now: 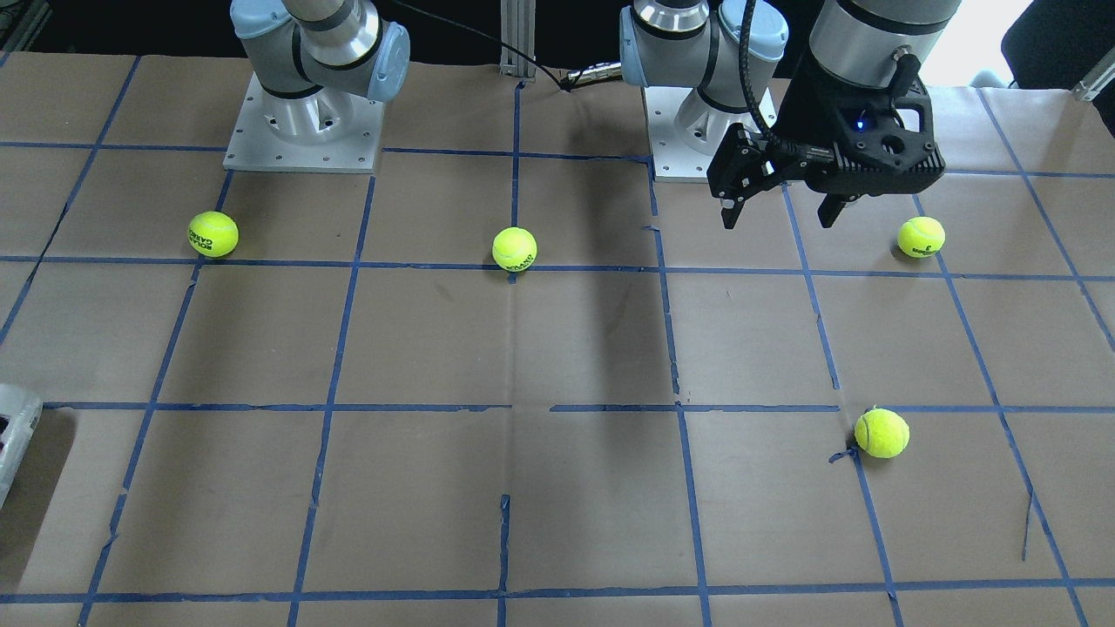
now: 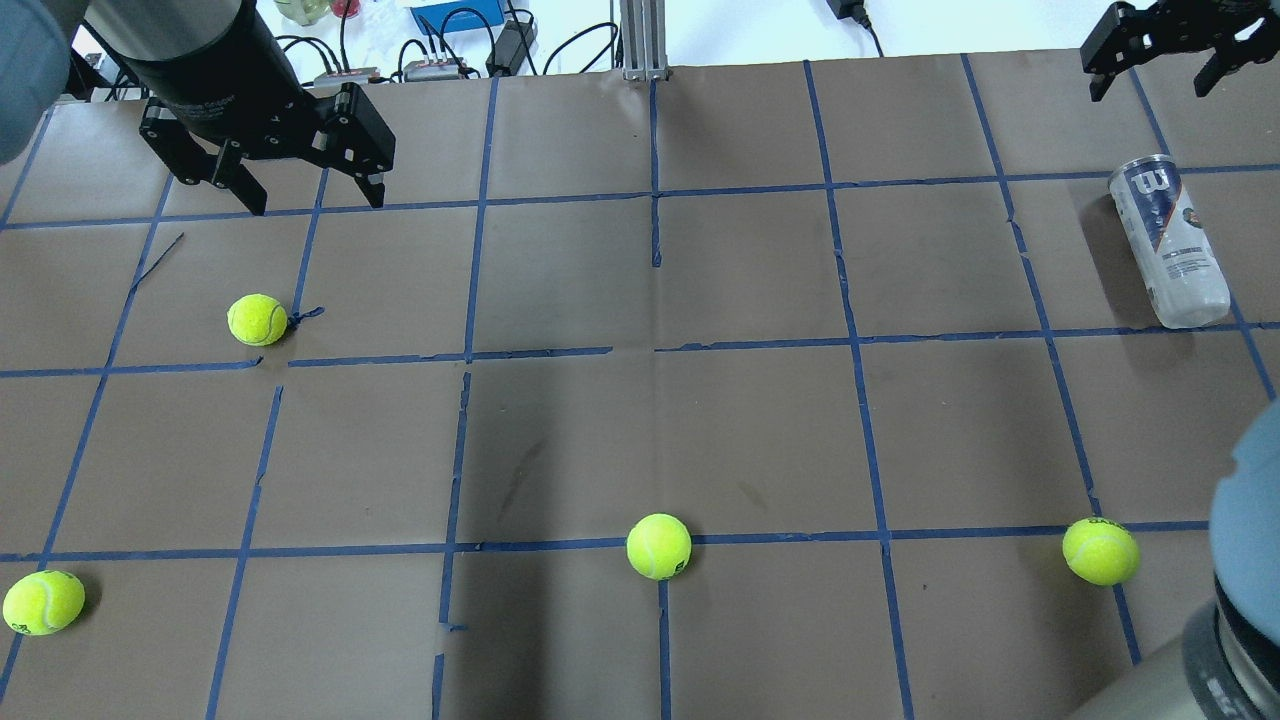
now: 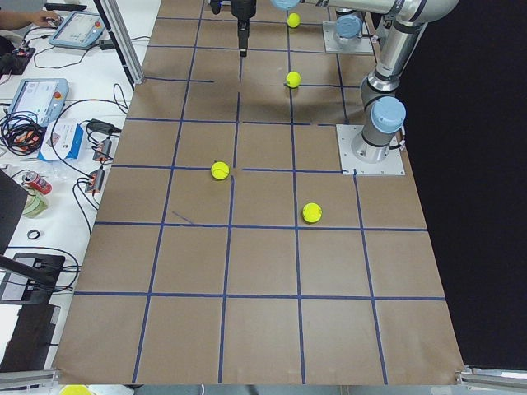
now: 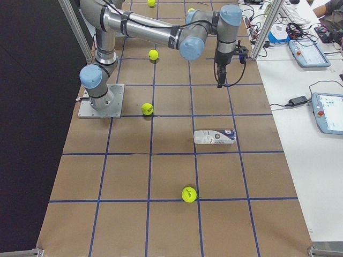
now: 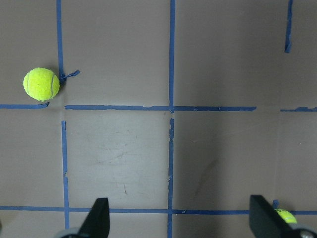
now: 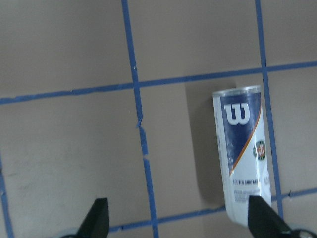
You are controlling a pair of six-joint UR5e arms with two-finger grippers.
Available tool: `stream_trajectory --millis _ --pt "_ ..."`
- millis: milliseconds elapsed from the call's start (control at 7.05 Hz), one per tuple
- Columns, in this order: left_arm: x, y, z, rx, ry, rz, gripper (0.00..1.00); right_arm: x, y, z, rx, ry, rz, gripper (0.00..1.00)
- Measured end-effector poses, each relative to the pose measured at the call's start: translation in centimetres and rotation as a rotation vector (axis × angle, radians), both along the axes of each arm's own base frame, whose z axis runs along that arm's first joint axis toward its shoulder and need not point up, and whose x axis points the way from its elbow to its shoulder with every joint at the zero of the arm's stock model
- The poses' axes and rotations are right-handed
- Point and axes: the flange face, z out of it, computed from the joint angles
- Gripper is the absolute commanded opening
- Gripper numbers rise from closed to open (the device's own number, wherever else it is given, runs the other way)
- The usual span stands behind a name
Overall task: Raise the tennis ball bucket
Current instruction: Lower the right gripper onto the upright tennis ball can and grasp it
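Observation:
The tennis ball bucket (image 2: 1168, 240) is a clear can with a white and dark-blue label. It lies on its side on the brown paper at the far right of the table. It also shows in the right wrist view (image 6: 242, 158), in the exterior right view (image 4: 214, 137), and as a sliver at the left edge of the front view (image 1: 13, 435). My right gripper (image 2: 1150, 90) hangs open and empty in the air beyond the can's far end, not touching it (image 6: 179, 220). My left gripper (image 2: 312, 200) is open and empty, high over the far left (image 1: 778, 219).
Several yellow-green tennis balls lie loose on the table: one under the left gripper's side (image 2: 257, 320), one in the near middle (image 2: 659, 546), one at the near right (image 2: 1100, 551), one at the near left (image 2: 43, 602). Cables and devices line the far table edge (image 2: 450, 40).

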Motion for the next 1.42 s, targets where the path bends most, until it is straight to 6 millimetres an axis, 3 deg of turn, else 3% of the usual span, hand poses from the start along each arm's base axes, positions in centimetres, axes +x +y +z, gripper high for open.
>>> stream_trajectory --millis 284,568,710,994,1419 --pt "0.0 0.0 0.0 0.000 0.001 0.000 1.00 -3.1 -4.1 -4.5 -0.069 0.072 0.084 1.00" --pt "0.0 0.0 0.0 0.000 0.001 0.000 1.00 -9.8 -7.0 -11.4 -0.071 0.028 0.059 1.00" --pt "0.0 -0.1 0.0 0.000 0.001 0.000 1.00 -11.7 -7.4 -14.5 -0.049 0.004 0.066 1.00" --pt "0.0 -0.1 -0.1 0.000 0.002 0.000 1.00 -13.1 -7.1 -17.2 -0.011 -0.008 0.119 1.00" --pt "0.0 -0.1 -0.1 0.001 0.002 0.000 1.00 -13.5 -5.9 -19.0 0.058 0.019 0.228 1.00"
